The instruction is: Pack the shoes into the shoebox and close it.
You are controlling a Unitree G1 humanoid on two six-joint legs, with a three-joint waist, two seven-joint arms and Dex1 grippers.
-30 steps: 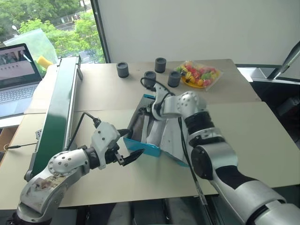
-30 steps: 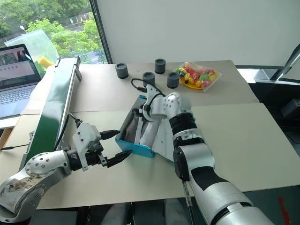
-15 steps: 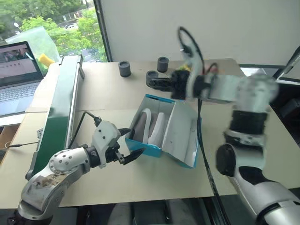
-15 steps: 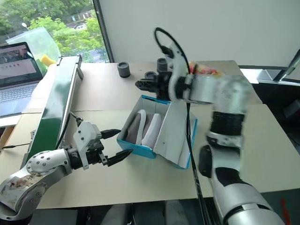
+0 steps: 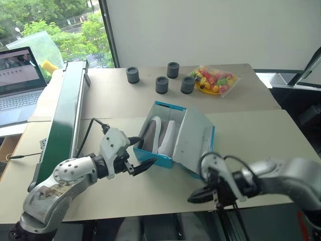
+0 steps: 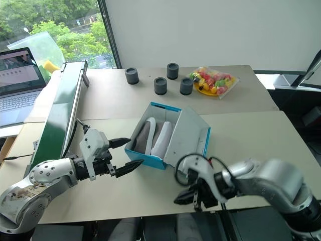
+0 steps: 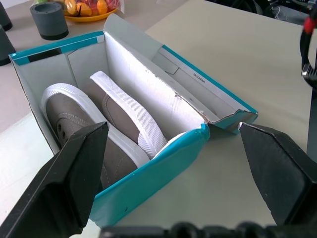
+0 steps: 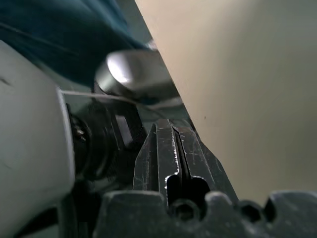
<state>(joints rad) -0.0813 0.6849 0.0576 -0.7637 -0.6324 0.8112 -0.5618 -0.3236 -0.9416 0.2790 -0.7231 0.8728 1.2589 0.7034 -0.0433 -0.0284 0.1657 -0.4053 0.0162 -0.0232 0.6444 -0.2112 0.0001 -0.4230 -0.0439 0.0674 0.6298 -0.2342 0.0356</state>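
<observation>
In the middle of the pale bench (image 5: 261,130) I see the bright blue rectangular cardboard shoebox (image 5: 153,158), white inside, with the 2 grey fabric shoes (image 7: 99,129) with paler soles lying side by side in it, and its hinged flap lid (image 5: 193,140) standing up along the side toward my right arm. The box's long axis runs away from me, slightly slanted. My left end effector (image 5: 138,154) sits just beside the near left corner with its black fingers spread wide, empty. My right end effector (image 5: 197,197) hangs off the front edge, fingers pressed together on nothing, below and nearer me than the lid. I judge the lid must swing leftward over the shoes, so the right arm is better placed behind it.
</observation>
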